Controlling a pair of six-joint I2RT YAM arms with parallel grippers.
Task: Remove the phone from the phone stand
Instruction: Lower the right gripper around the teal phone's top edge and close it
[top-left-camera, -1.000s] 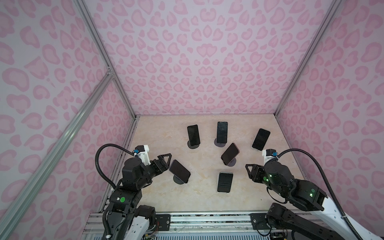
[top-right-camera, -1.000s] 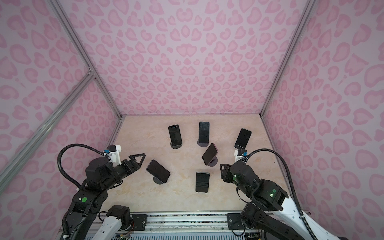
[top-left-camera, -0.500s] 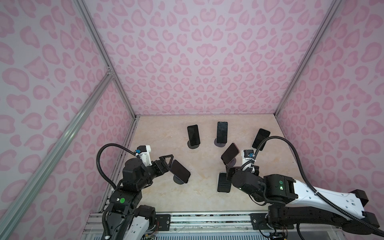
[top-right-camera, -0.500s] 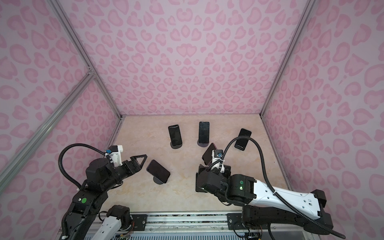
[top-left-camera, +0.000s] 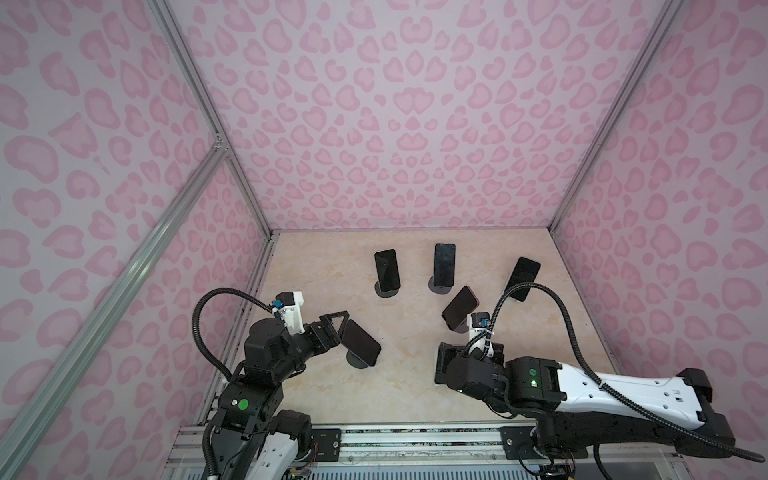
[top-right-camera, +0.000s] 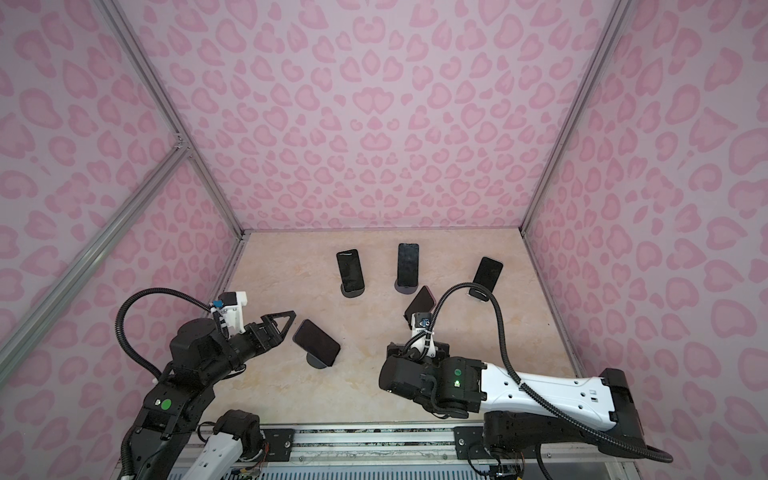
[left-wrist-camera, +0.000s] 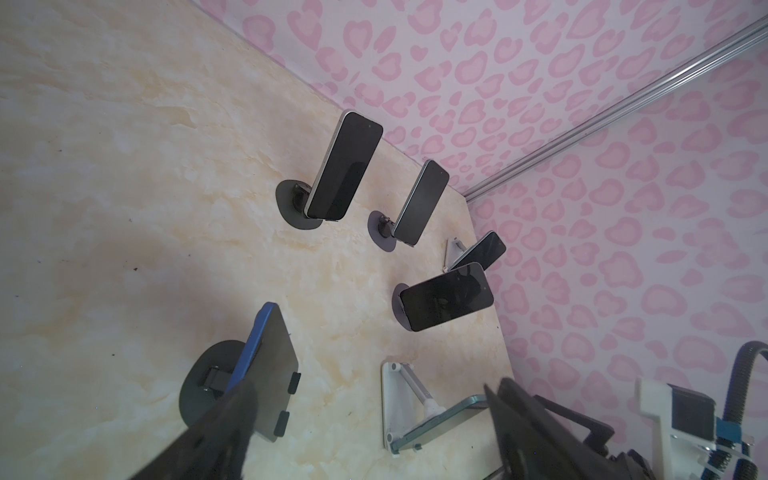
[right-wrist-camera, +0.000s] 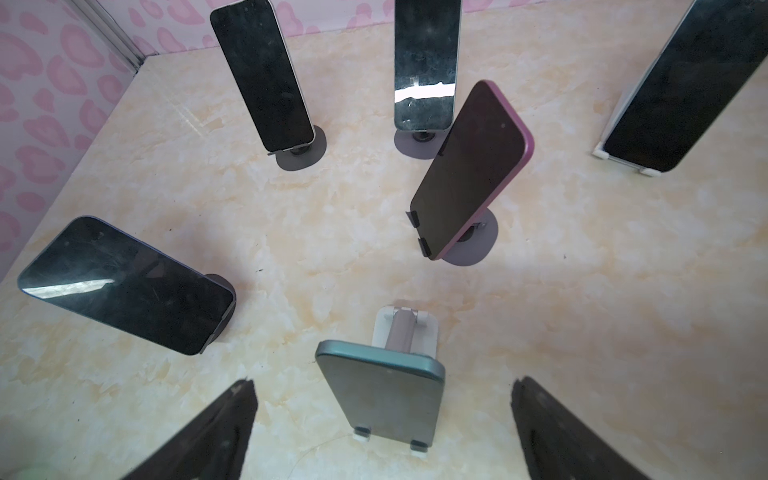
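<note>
**Top views.** Six phones lean on stands across the marbled table (top-left-camera: 332, 266). The left gripper (top-left-camera: 338, 332) hovers at the far-left end of the blue phone (top-left-camera: 362, 343). The right arm (top-left-camera: 590, 388) stretches across the near right, and its wrist hides most of the teal phone (right-wrist-camera: 380, 399), the likely target, at near centre. One second earlier this arm was folded back by the right wall and that phone lay uncovered. It has since swung in over the phone, while the left gripper has scarcely moved.

**Left wrist view.** The left gripper (left-wrist-camera: 370, 382) gapes wide and holds nothing. The blue phone (left-wrist-camera: 270, 361), propped on its black round stand (left-wrist-camera: 205, 386), lies just beside one finger rather than between the two, so this arm appears only poised.

**Right wrist view.** The right gripper (right-wrist-camera: 384, 381) is spread wide and empty, with a finger on either side of the teal phone and clear of both long edges. The phone tilts back on its white stand (right-wrist-camera: 405, 328), its lower edge caught in two small hooks. This straddle presumably lets the fingers pinch across the phone's width and then lift it up out of the hooks. The pink phone (right-wrist-camera: 473, 166) stands just beyond.
</note>
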